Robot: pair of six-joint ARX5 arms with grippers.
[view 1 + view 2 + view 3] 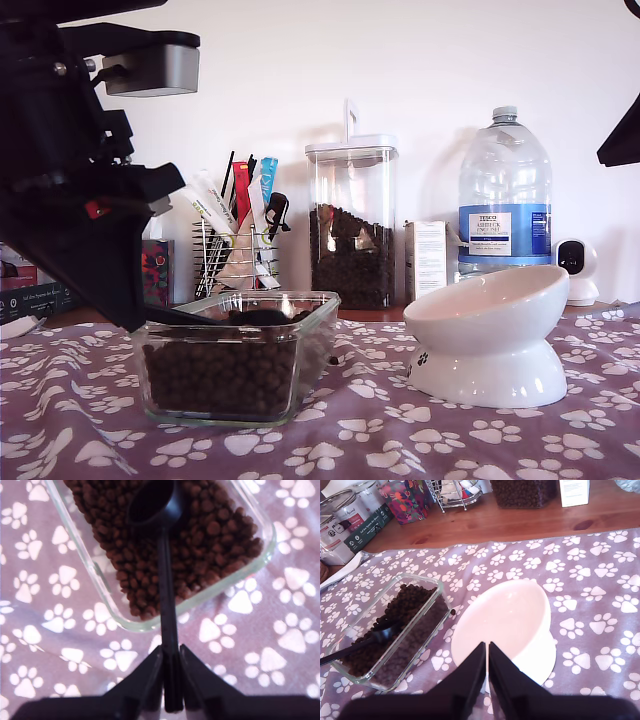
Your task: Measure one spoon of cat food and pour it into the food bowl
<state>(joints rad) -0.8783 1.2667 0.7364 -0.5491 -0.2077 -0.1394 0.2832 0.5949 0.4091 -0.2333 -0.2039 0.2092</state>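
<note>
Looking along my first gripper [172, 680], we see its jaws clamped on the thin handle of the spoon [165, 580], whose cup sits empty over the cat food [210, 530] in the glass dish [105, 602]. The exterior view hides that grip behind the dark arm on the exterior view's left, and shows only the spoon's cup [262, 316] and part of its handle at the dish's rim [235, 300], with the kibble [220, 378] filling the lower part of the dish.

From the second wrist view, we see my second gripper [487, 672] with its jaws drawn nearly together, holding nothing, above the food bowl [505, 620]; the bowl's inside is bare and white, which the exterior view cannot show, since there only its outer wall and pedestal base [490, 345] are seen, on the exterior view's right of the dish. One stray pellet [452, 612] lies on the paw-print cloth [600, 595] between dish and bowl.

We count one spoon, one glass dish, one bowl. Behind them in the exterior view stand one tall clear canister [351, 225] of kibble, one water bottle [504, 195], one wire rack [235, 255] of sticks and sachets, and one small white camera [575, 268].
</note>
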